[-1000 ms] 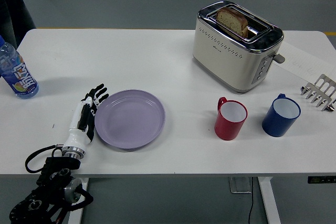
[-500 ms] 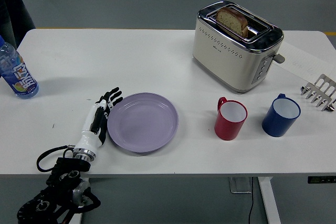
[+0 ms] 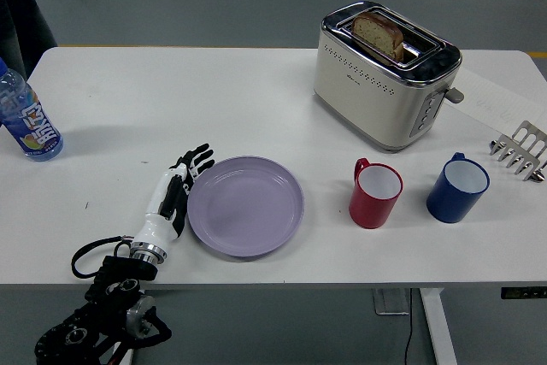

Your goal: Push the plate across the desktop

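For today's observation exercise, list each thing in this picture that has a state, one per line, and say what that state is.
Plate: empty, flat on the table, left hand at its left rim.
Left hand: open, fingers straight against the plate.
Toaster: bread sticking up from a slot.
Red mug: upright, empty.
Blue mug: upright, empty.
Bottle: upright; cap partly in view.
Rack: empty.

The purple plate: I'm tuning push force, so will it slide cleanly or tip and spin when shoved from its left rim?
The purple plate looks rigid, low and flat on the smooth white table, so probably slides, not tips. The left hand contacts only its left rim, so it may rotate slightly.
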